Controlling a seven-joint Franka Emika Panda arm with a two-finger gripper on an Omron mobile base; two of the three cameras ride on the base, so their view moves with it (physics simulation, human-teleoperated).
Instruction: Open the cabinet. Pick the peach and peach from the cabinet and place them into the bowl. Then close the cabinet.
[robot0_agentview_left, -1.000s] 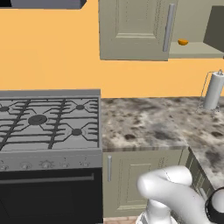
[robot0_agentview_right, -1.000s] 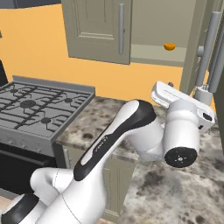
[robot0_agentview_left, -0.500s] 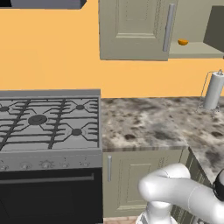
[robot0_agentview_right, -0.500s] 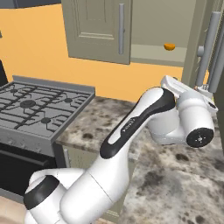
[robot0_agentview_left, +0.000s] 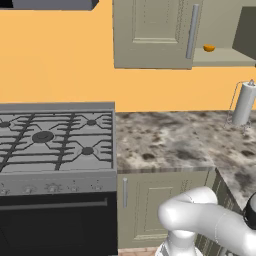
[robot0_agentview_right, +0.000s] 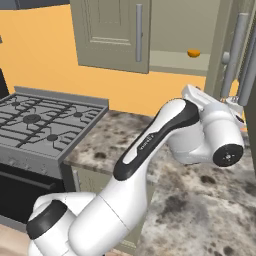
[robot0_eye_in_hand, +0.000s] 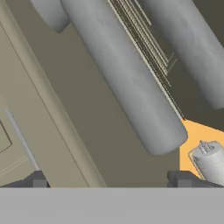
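Far left of the gripper sits the stove, then speckled counter, the cabinet with an orange peach up-left on its shelf, the arm raised, fingers spread before a door's handle.

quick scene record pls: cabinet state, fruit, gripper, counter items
cabinet: left door shut, right side open, inner shelf exposed
peach: orange-yellow one on the shelf; second not discernible
gripper: open, empty, close to a grey bar handle
counter: paper towel roll upright near the wall
stove: left of counter, nothing on the burners
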